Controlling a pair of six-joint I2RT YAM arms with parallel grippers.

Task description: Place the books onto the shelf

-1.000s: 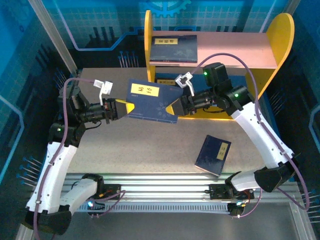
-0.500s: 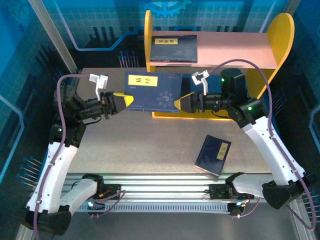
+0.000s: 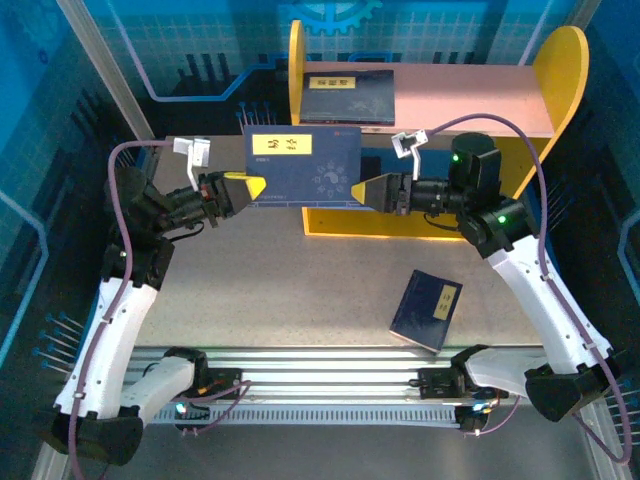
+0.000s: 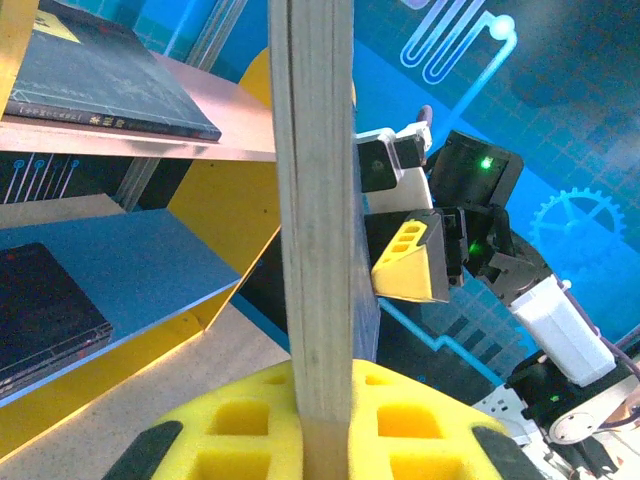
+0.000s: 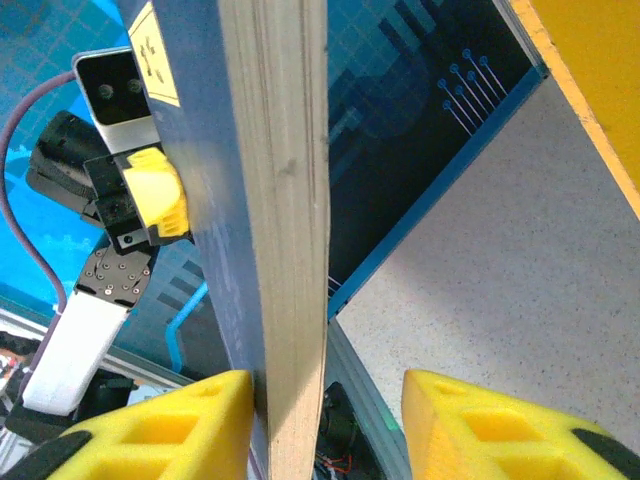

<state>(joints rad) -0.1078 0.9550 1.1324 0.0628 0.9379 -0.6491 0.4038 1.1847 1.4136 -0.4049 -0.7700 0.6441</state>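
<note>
Left fingers (image 3: 243,187) clench the raised book (image 3: 300,170), right fingers (image 3: 372,190) parted around it (shelf (image 3: 565,70) holds top book (image 3: 348,95) and lower book (image 4: 40,310)).

White-and-black arms (image 3: 100,340), yellow jaws, purple cables (image 3: 150,144)

A speckled beige tabletop (image 3: 280,290) spans the middle of the top view. Behind it and to both sides stand blue backdrop panels (image 3: 200,40) printed with circuit lines and gears. A ribbed aluminium rail (image 3: 330,362) runs along the near edge.
</note>
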